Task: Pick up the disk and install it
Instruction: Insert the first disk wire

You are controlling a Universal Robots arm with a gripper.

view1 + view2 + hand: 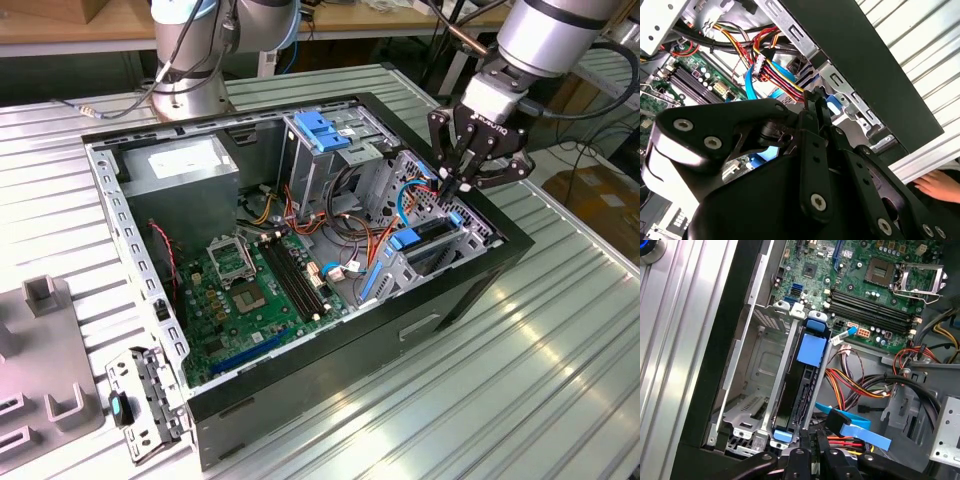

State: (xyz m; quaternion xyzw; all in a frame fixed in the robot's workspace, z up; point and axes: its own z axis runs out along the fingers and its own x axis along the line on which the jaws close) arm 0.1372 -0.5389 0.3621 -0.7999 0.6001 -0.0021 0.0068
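The disk [432, 238] stands on edge in the drive bay at the case's corner, on the exterior view's right. Blue tabs sit at its ends. In the first wrist view the disk [802, 390] shows edge-on as a dark slab between metal bay walls, with a blue tab [812, 349] on its end. My gripper [452, 187] hangs directly over the disk's outer end, its fingers closed on a cable plug. The fingertips [812, 442] sit at that end of the disk, close to or touching it. In the second wrist view the gripper [816, 97] points down at the bay.
The open computer case [330, 345] lies on a ribbed metal table. Inside are a motherboard [250, 290], a grey power-supply box [185, 165], a drive cage with a blue latch [318, 128] and loose cables [860, 390]. A person's hand [940, 185] rests beyond the case.
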